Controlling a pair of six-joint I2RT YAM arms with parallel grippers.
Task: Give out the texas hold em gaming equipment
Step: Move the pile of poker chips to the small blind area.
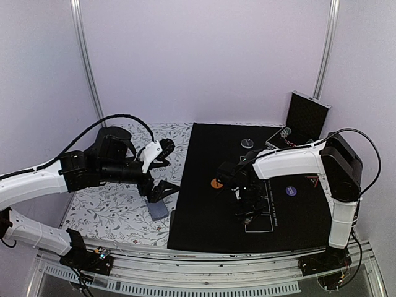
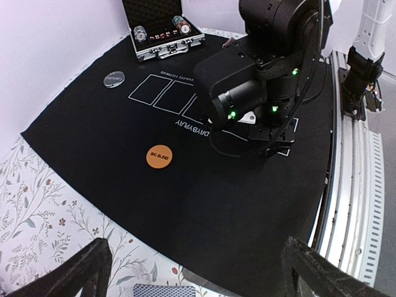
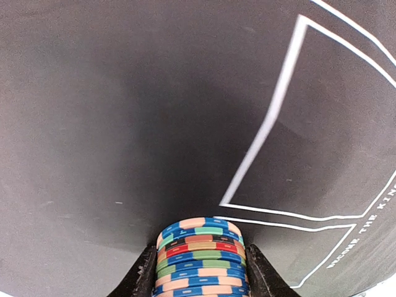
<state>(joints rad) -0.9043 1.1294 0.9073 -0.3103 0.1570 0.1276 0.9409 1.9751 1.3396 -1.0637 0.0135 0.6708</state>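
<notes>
My right gripper [image 1: 245,208] is low over the black mat [image 1: 198,229], shut on a stack of striped poker chips [image 3: 201,260]; both fingers press the stack's sides. The chips are hidden by the arm in the top view. My left gripper [image 1: 168,168] hangs open over the floral cloth, just above a grey-blue-backed deck of cards [image 1: 158,211], which shows at the bottom edge of the left wrist view [image 2: 164,291] between the open fingers [image 2: 68,272]. On the mat lie an orange button [image 1: 216,183], a silver button [image 1: 247,143], a purple button [image 1: 291,191] and a red triangle marker [image 1: 312,180].
An open silver-edged case [image 1: 303,120] stands at the mat's far right corner with more chips [image 2: 180,25] in it. White card outlines [image 2: 162,96] are printed on the mat. Floral cloth [image 1: 105,210] covers the table's left part. A metal rail [image 1: 204,269] runs along the near edge.
</notes>
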